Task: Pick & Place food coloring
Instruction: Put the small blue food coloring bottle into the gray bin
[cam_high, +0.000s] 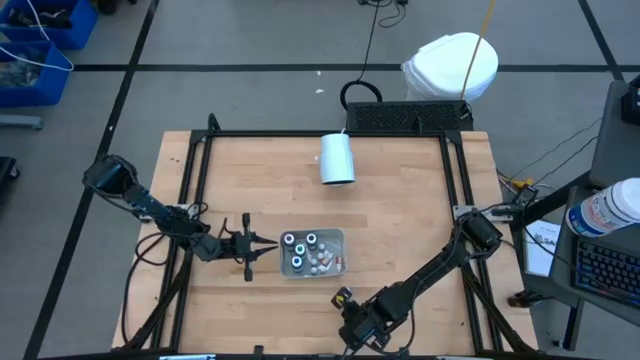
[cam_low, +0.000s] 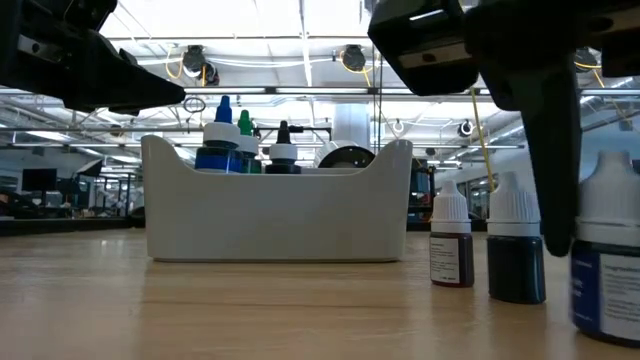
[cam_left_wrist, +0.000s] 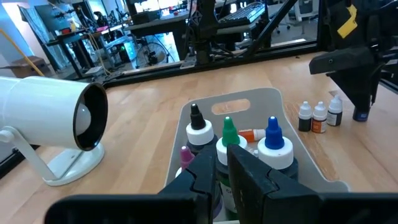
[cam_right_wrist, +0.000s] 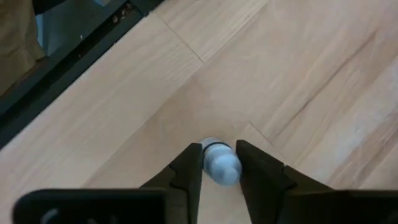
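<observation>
So the food coloring (cam_left_wrist: 249, 146) is mostly sitting in a white tray (cam_high: 314, 252) near the front middle of the wooden table (cam_high: 400, 200). From the left wrist view you can see four bigger bottles standing upright in there, one with a black tip (cam_left_wrist: 198, 127), one green (cam_left_wrist: 229, 134), one blue (cam_left_wrist: 273, 140), one purple, plus smaller ones lying around them. A few little white-capped bottles (cam_left_wrist: 319, 116) stand on the table just beside the tray, on its right-arm side, and the low view shows them upright with dark liquid inside.

One more small bottle (cam_right_wrist: 222, 163) is over by the front edge, and that's where the right gripper (cam_right_wrist: 219, 163) is. Its two fingers sit either side of the bottle's white cap, very close on both sides, but I honestly can't tell if they're actually squeezing it or just about touching. The bottle looks like it's on the wood, not lifted.

The left gripper (cam_high: 262, 244) is just beside the tray's left side, well above the table, pointing at it. Its fingers are nearly closed with nothing between them.

Further back there's a white lamp standing on its base, well apart from the tray. Off the table at the back there's a white bag-looking thing (cam_high: 452, 66) on the floor
</observation>
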